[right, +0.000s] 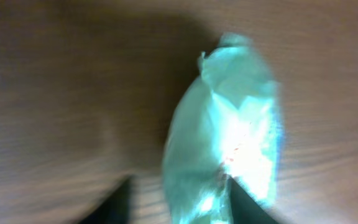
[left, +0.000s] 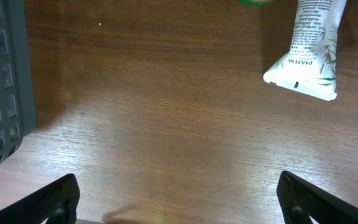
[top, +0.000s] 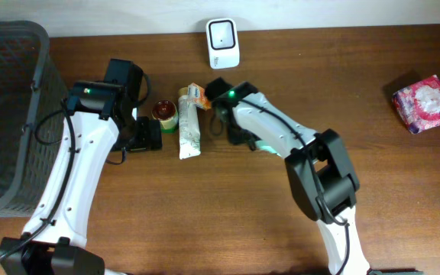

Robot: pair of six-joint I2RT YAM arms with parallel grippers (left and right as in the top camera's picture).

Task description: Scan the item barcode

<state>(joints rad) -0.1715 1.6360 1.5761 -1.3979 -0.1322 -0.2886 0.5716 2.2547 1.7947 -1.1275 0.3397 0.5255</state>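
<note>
pick-up stage: right gripper (right: pixel 178 202) at a blurred pale packet (right: pixel 229 137) lying on the table (right: pixel 55 93), its grip impossible to tell; left gripper (left: pixel 179 199) spread wide, empty; next likely calls for a firm hold, then presenting it to the white scanner (top: pixel 223 42).

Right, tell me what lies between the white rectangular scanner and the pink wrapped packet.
Bare wooden table only, white scanner to pink packet; overhead view.

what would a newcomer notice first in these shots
The white left arm and right arm are apart, with a white tube between their grippers. A dark mesh basket fills the left edge, a white scanner stands at the far edge, and a pink packet sits far right. A blurred pale green packet fills the right wrist view.
</note>
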